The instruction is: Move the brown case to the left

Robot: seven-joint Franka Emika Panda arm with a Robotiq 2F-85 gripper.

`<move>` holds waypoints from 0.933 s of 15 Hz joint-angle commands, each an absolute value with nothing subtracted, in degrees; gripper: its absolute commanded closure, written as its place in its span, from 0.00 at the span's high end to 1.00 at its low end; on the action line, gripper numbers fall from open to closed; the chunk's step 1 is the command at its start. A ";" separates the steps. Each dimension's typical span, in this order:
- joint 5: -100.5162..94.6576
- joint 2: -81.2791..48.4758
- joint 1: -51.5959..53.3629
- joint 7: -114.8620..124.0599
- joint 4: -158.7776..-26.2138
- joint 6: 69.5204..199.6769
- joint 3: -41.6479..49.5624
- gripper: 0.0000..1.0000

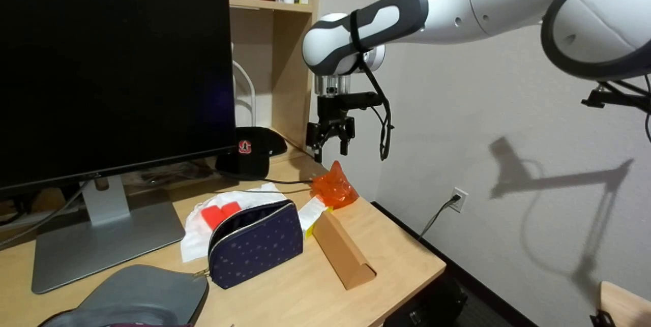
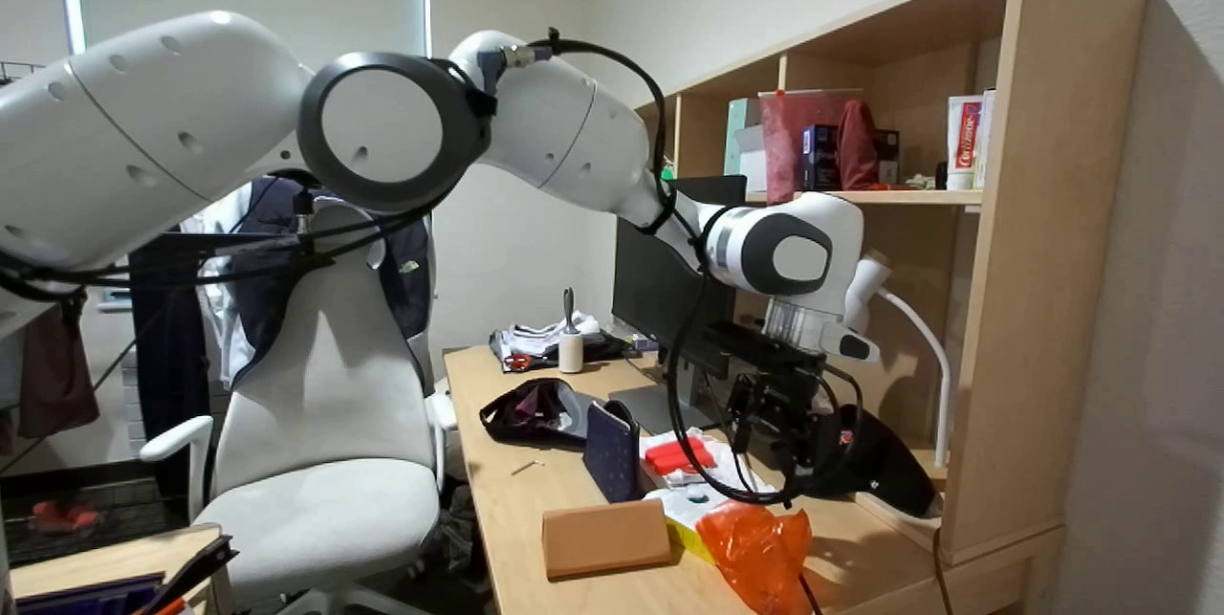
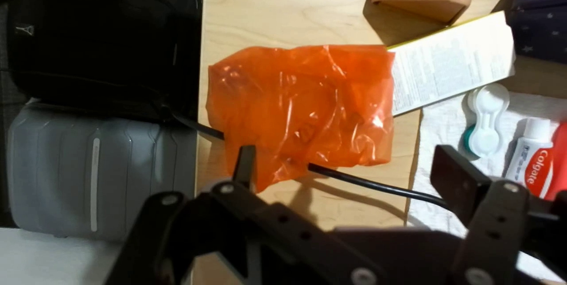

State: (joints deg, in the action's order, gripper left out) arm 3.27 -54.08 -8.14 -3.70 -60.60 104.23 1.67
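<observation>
- Overhead, the hand [image 1: 331, 153] hangs above the desk [image 1: 402, 261], its fingers [image 3: 460, 183] spread wide and holding nothing.
- Below it, in the wrist view: an orange bag [image 3: 305, 112], not the target.
- Farther out, the brown case [image 1: 342, 250] lies on the desk just beside the navy pouch [image 1: 257, 250].
- Current step, presumably: approach. The next move probably calls for travel to the case, fingers turned to straddle its narrow width, then a descent clear of the pouch.

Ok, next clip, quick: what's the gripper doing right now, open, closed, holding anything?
Gripper: open, holding nothing; the case rests on the desk, apart from it.
</observation>
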 commanded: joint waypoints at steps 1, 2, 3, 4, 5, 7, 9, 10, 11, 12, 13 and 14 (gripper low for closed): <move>3.23 -54.21 -8.21 -3.72 -60.33 104.03 1.62 1.00; 3.22 -54.21 -8.21 -3.72 -60.33 104.03 1.62 1.00; 3.22 -54.21 -8.21 -3.72 -60.33 104.03 1.62 1.00; 3.22 -54.21 -8.21 -3.72 -60.33 104.03 1.62 1.00; 3.74 -55.28 -8.85 -5.40 -58.82 103.39 0.94 1.00; 3.90 -52.81 -9.01 -6.71 -63.86 107.79 0.71 1.00; 4.60 -50.23 -9.52 -6.80 -70.67 115.15 0.65 1.00; 5.07 -49.33 -9.79 -6.67 -73.94 118.82 0.48 1.00; 4.89 -49.08 -9.75 -5.95 -76.67 122.27 0.88 1.00; 4.84 -48.84 -9.87 -5.54 -79.35 125.47 1.16 1.00; 5.04 -48.64 -10.35 -5.92 -82.30 128.41 1.05 1.00; 5.12 -48.33 -10.78 -6.33 -85.05 130.86 0.97 1.00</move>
State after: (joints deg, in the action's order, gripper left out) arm 3.59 -52.31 -9.23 -4.69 -74.06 123.36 1.61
